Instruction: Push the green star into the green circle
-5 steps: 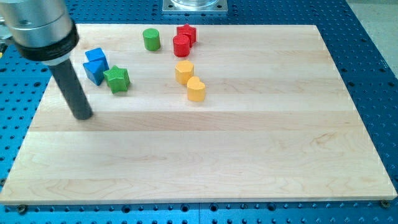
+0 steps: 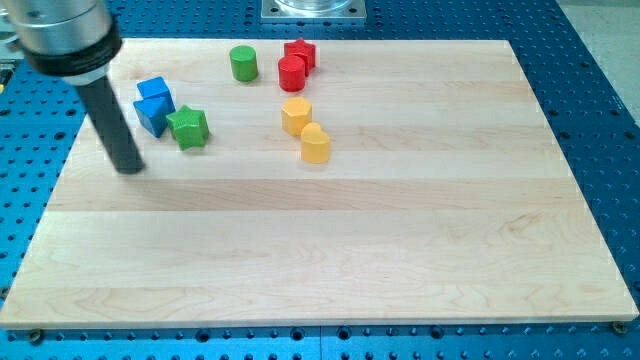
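The green star (image 2: 188,127) lies on the wooden board at the upper left, touching the blue blocks on its left. The green circle (image 2: 243,63) stands near the board's top edge, up and to the right of the star. My tip (image 2: 130,166) rests on the board to the lower left of the green star, a short gap away and just below the blue blocks. The dark rod rises up and to the left from it.
Two blue blocks (image 2: 154,103) sit together left of the star. A red circle (image 2: 292,73) and red block (image 2: 300,53) stand right of the green circle. Two yellow blocks (image 2: 296,116) (image 2: 316,143) lie near the middle. The board's left edge (image 2: 52,200) is close to my tip.
My tip has moved a little up the view, closer to the blue blocks and the green star. No block has moved.
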